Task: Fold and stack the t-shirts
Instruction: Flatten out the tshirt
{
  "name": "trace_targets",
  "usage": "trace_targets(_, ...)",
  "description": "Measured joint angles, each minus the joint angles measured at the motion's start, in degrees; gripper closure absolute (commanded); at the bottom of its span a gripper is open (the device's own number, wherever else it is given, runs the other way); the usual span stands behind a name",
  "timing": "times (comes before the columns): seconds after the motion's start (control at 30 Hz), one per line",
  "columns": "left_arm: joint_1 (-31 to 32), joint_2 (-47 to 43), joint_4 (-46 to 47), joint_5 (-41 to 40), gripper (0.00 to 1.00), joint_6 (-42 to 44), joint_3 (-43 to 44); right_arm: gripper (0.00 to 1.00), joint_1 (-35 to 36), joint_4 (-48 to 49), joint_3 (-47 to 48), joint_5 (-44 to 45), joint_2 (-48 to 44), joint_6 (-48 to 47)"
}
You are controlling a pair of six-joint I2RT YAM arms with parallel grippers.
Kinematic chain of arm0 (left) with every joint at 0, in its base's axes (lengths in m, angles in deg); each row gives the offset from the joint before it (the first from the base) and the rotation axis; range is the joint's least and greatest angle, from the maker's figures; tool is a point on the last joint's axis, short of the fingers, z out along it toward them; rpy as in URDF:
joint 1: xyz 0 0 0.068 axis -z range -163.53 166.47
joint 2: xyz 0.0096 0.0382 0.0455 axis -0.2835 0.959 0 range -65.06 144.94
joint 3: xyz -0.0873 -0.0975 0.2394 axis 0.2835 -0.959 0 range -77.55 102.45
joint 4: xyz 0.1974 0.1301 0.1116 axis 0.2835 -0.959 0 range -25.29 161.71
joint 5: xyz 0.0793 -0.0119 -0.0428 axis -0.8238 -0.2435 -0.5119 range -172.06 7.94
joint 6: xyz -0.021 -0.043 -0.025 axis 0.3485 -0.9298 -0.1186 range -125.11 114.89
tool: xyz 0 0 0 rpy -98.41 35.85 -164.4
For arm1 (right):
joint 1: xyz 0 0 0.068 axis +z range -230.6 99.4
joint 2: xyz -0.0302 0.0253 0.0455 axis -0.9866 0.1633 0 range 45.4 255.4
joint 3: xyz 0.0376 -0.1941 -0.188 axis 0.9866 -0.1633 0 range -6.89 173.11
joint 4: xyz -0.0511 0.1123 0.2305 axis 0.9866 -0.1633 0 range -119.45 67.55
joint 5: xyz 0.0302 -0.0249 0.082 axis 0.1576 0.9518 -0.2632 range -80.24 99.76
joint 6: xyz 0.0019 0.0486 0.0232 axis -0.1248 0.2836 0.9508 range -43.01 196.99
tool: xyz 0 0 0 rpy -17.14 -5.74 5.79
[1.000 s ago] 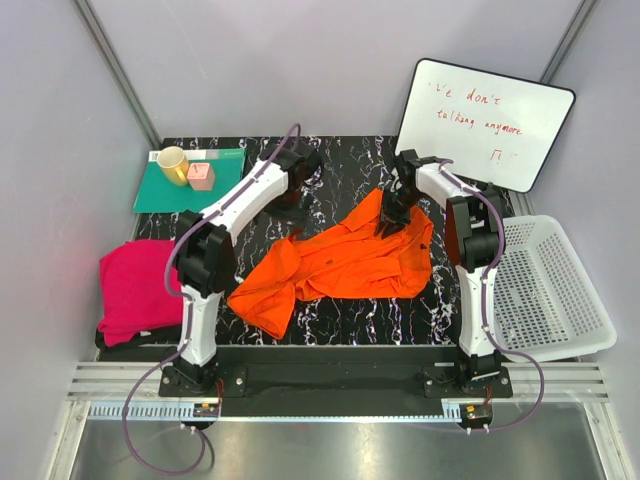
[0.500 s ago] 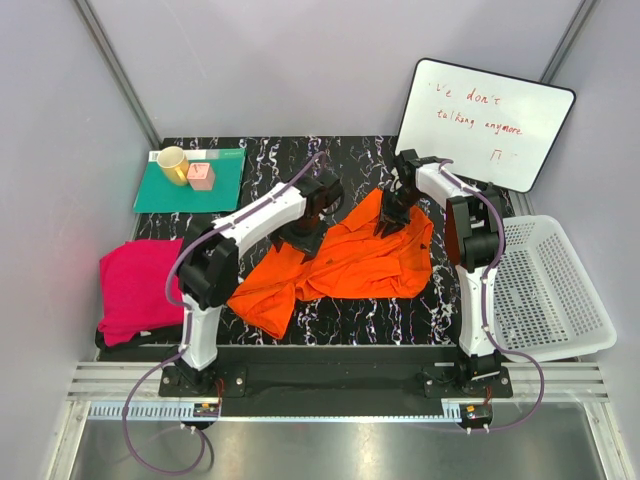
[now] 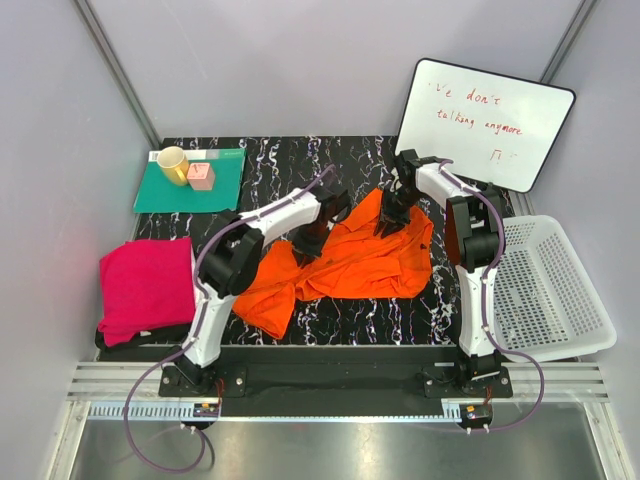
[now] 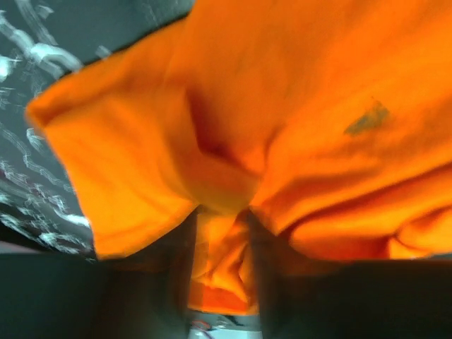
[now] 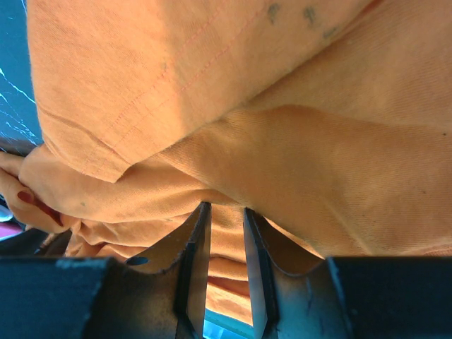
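Since the left claw (image 3: 312, 243) and right claw (image 3: 392, 218) each pinch narrow on the orange t-shirt (image 3: 350, 265), bunched on the surface (image 3: 350, 160), at its 10 and 1 o'clock edges, draw them apart evenly to flatten it; the magenta t-shirt (image 3: 145, 285) sits at 8 o'clock.

Red handwriting on whiteboard (image 3: 487, 122), top view.
Three lines in red marker on the whiteboard's white face, each slanting down toward its right edge. The top line, near the whiteboard's upper left corner, reads "we don't"; the first word is faint and could be "'ve", with a quote-like tick before it. The middle line, across the whiteboard's centre, reads "talking anymore"; the letters are small and "talking" is not certain. The bottom mark, toward the whiteboard's lower right, is a lone sign like "π" with a tiny dash after it.
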Motion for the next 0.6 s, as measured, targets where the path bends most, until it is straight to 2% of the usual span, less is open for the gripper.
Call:
trace_targets(0.17,0.0,3.8,0.2,-1.7,1.00,-0.4,0.2,0.67,0.0,0.0,0.0,0.0,0.0,0.0)
trace_targets(0.37,-1.4,3.3,-0.9,-5.6,1.00,-1.0,0.3,0.67,0.0,0.0,0.0,-0.1,0.0,0.0)
trace_targets(0.6,-9.2,-3.3,-3.3,-11.8,1.00,-1.0,0.2,0.67,0.0,0.0,0.0,-0.1,0.0,0.0)
